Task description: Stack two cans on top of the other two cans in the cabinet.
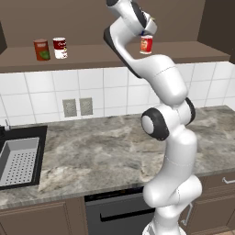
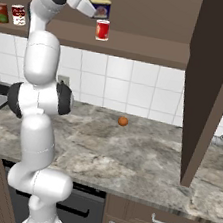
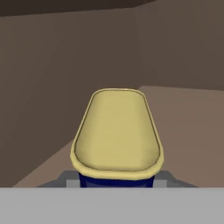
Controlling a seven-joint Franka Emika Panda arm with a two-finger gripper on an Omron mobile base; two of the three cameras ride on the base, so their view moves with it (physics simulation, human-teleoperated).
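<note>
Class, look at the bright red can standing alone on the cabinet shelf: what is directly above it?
The dark blue can with a yellow lid hangs just above the bright red can, shut in the gripper. Whether the two cans touch cannot be told; the arm hides the fingertips.

Bare shelf (image 1: 92, 55) runs between the two cans at the left (image 1: 50, 48) and the bright red can (image 1: 146, 45) under the hand. A tall cabinet wall (image 2: 210, 88) closes the right side.

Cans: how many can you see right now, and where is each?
4. Dull red can and red-and-white can at the shelf's left; bright red can mid-shelf; blue can above it in the gripper.
</note>
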